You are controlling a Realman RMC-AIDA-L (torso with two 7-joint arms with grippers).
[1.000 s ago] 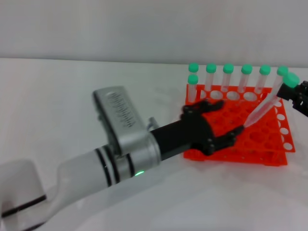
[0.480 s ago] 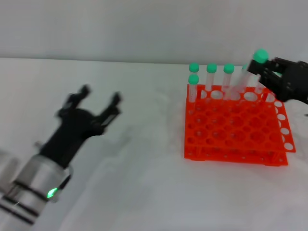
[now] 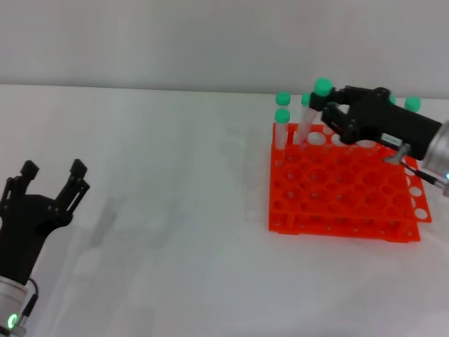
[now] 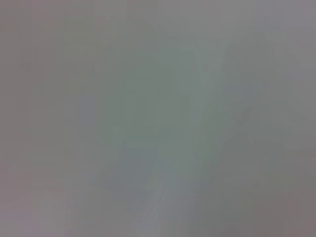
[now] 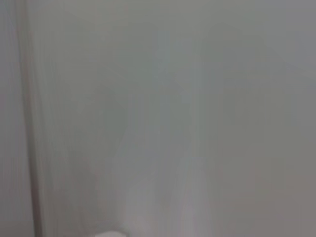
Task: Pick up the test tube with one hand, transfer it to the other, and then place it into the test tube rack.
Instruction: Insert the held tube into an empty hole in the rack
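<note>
In the head view my right hand (image 3: pixel 337 109), black and jointed, reaches in from the right over the back of the orange test tube rack (image 3: pixel 342 200). It is shut on the test tube (image 3: pixel 311 112), a clear tube with a green cap. The tube is tilted, with its cap up and to the right and its lower end at the rack's back-left holes. My left hand (image 3: pixel 53 177) is open and empty, low at the far left, far from the rack. Both wrist views show only a blank grey blur.
Other green-capped tubes (image 3: pixel 282 125) stand in the rack's back row, partly hidden behind my right hand; one cap (image 3: pixel 412 104) shows at the right. The rack stands on a white table (image 3: pixel 175 210).
My left hand has pulled back from the rack to the lower left, open. My right hand has moved left over the rack's back row with the tube, which now tilts down toward the back-left holes.
</note>
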